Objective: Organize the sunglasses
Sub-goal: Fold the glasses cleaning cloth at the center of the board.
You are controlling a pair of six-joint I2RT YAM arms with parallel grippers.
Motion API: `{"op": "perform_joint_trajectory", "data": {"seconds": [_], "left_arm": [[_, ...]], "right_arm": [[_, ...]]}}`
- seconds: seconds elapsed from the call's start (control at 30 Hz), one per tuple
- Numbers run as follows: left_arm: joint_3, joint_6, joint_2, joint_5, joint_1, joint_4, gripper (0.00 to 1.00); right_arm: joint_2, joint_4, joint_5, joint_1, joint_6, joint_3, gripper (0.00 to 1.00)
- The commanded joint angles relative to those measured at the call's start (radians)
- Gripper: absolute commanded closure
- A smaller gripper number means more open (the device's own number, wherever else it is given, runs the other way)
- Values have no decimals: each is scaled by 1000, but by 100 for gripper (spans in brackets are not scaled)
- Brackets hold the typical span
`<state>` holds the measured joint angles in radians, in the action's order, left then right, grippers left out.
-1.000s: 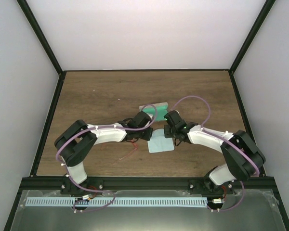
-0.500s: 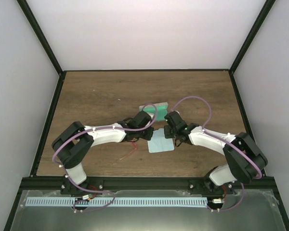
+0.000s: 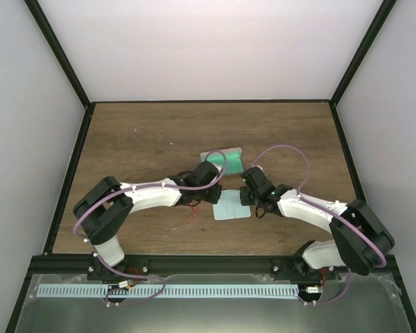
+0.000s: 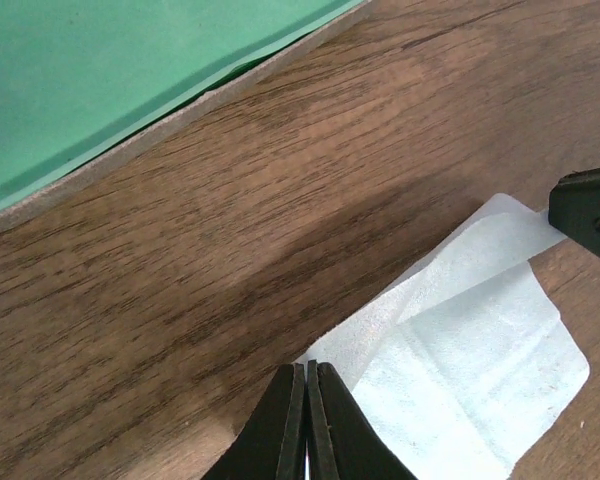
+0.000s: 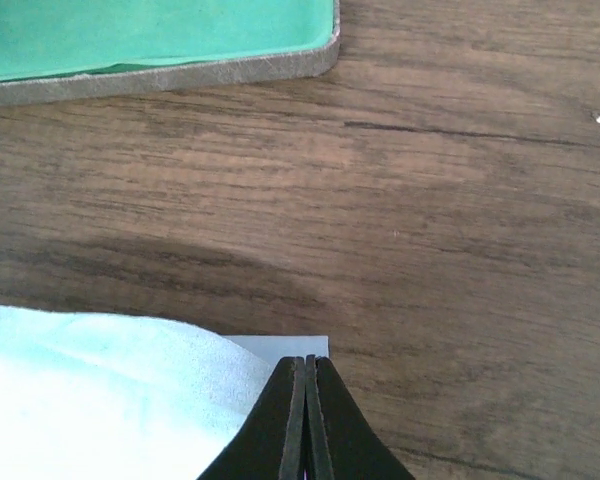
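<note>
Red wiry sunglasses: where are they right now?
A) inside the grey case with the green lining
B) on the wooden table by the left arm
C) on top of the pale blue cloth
B: the thin red wire-framed sunglasses lie on the brown wooden table beside the left arm, apart from the pale blue square cloth and the grey oblong case with green lining.

The top view looked down from above the near edge on the whole table (image 3: 139,132); both wrist views sat close above it, sharing the cloth (image 4: 470,370) and case (image 5: 160,40) edge.
</note>
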<state>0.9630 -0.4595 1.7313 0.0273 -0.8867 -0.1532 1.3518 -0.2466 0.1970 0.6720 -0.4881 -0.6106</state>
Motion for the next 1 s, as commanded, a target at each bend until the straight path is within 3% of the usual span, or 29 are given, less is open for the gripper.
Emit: {"op": "perform_joint_trajectory", "data": {"seconds": [0.0, 0.97], "left_arm": [[8, -13, -43, 5, -11, 0, 96], [-49, -15, -79, 34, -28, 23, 96]], "right_arm": [[-45, 17, -7, 9, -15, 14, 99], [-52, -6, -24, 21, -10, -1, 99]]}}
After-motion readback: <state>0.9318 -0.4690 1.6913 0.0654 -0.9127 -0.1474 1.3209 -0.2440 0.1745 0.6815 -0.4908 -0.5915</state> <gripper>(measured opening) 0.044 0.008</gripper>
